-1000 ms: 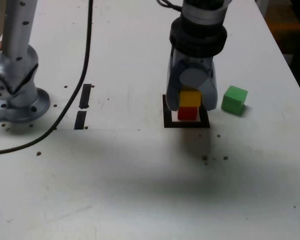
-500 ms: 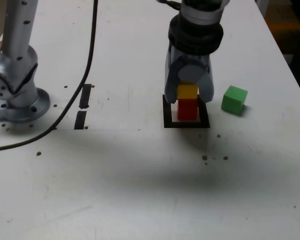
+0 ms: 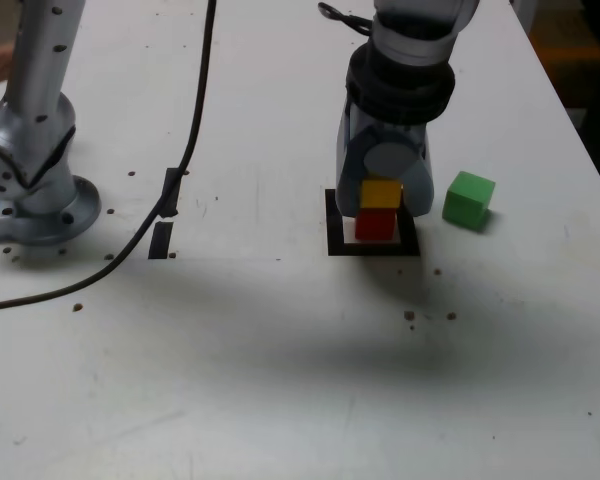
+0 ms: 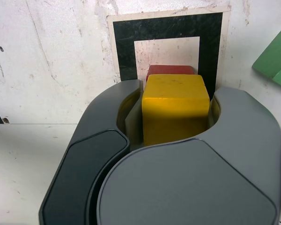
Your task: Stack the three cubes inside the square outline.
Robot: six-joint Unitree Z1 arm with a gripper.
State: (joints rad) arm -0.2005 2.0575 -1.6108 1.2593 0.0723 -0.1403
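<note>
So the gripper (image 3: 382, 196) is clamped on the yellow cube (image 3: 381, 192), sitting on the red cube (image 3: 375, 225) inside the square outline (image 3: 372, 247). Green cube (image 3: 469, 199) waits at 3 o'clock. Probably light, rigid and smooth-sided, so pinch opposite flat faces mid-height.

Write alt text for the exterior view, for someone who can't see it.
A robot gripper closes around a yellow cube stacked on a red cube inside a black square outline on a white table. A green cube sits just outside, to the view's right.
</note>
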